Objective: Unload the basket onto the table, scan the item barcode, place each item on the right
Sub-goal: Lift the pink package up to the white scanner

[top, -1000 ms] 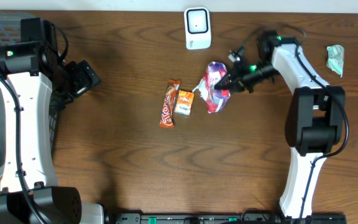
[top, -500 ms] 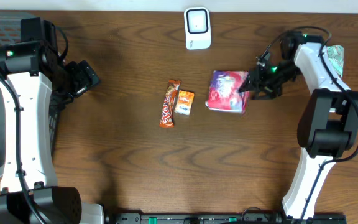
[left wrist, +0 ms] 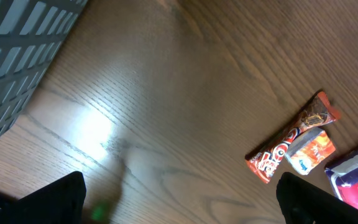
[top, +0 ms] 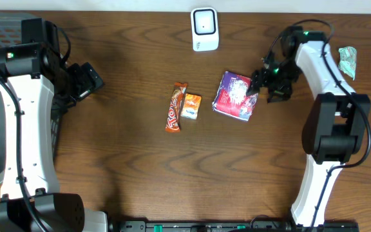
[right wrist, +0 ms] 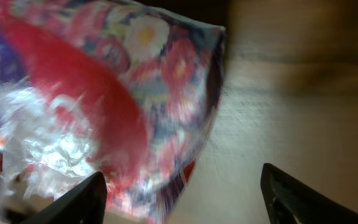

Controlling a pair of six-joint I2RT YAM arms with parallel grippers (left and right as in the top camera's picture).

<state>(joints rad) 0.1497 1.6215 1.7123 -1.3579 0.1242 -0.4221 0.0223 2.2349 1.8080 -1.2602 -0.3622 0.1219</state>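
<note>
Two arms stand at a wooden table (top: pixel 127 167), one at each side.

1. Item position. The floral packet (top: pixel 235 95) lies flat on the table, right of centre, below and slightly to the right of the white scanner (top: pixel 205 29) and well apart from it. A small orange packet (top: pixel 190 106) and a chocolate bar (top: pixel 174 106) lie to its left; the orange packet is near but not touching it.

2. Item orientation. The outline of the floral packet is close to square. Its slightly longer axis runs from the scanner side of the table toward the near edge, with the far end leaning to the right. The printed flower face is up. No barcode can be made out in any view.

3. Right gripper (top: pixel 259 87). It sits at the right edge of the floral packet. In the right wrist view both fingertips (right wrist: pixel 82 199) are spread wide, with the packet's corner lying between them, closer to the left-hand tip. The jaws do not pinch the packet. Whether one tip touches the wrapper cannot be told.

4. Left gripper (top: pixel 94 78). It hangs over bare table at the left side, well apart from all items. Its fingers (left wrist: pixel 48 199) are spread wide with nothing between them.

5. Other items. A crumpled green wrapper (top: pixel 347 61) lies at the far right. A grey slatted bin (left wrist: pixel 17 50) stands at the left edge.
</note>
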